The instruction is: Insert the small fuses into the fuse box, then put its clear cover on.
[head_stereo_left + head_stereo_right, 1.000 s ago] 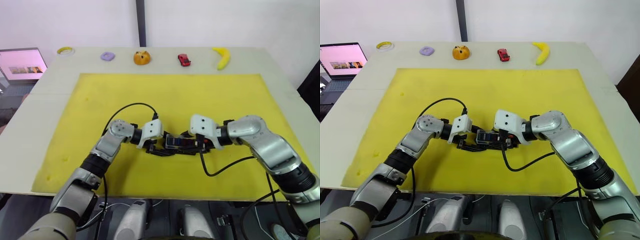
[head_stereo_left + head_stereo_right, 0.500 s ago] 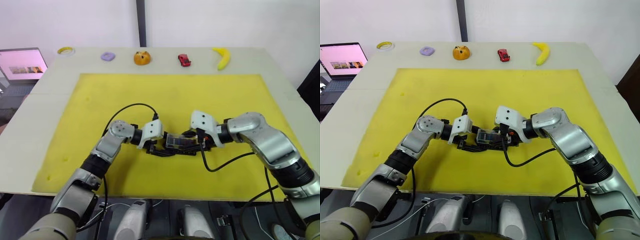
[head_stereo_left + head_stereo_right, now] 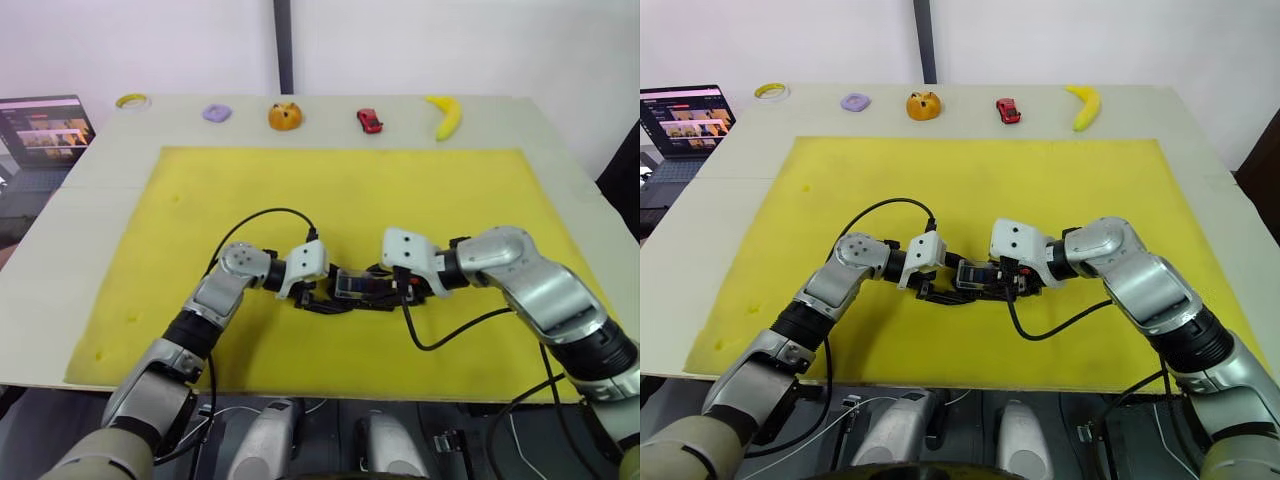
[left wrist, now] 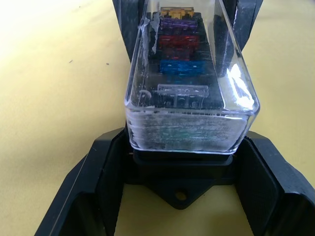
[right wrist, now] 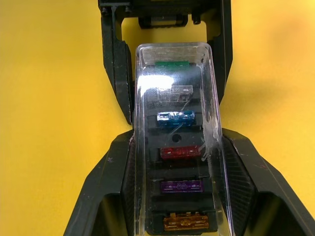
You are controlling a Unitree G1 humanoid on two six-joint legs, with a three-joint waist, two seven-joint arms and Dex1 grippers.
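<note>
The black fuse box point(image 3: 355, 287) lies mid-mat, held from both ends. Its clear cover point(image 4: 189, 98) sits over the slots. Through the cover I see the small fuses in a row: green point(image 5: 172, 64), blue point(image 5: 175, 116), red point(image 5: 180, 152), purple point(image 5: 181, 186) and orange-brown point(image 5: 186, 222), plus a clear one. My left gripper point(image 3: 318, 292) is shut on the box's left end, fingers point(image 4: 93, 187) against its black base point(image 4: 179, 184). My right gripper point(image 3: 392, 290) is shut on the cover from the right, fingers point(image 5: 113, 177) hugging its sides.
The yellow mat point(image 3: 340, 190) covers most of the table. Along the far edge stand a tape roll point(image 3: 131, 101), a purple piece point(image 3: 215, 113), an orange toy point(image 3: 285, 116), a red toy car point(image 3: 369, 121) and a banana point(image 3: 445, 116). A laptop point(image 3: 45, 128) sits far left.
Half a second ago the right gripper held the cover at about the same height; now it has shifted slightly sideways. The left gripper has stayed put.
</note>
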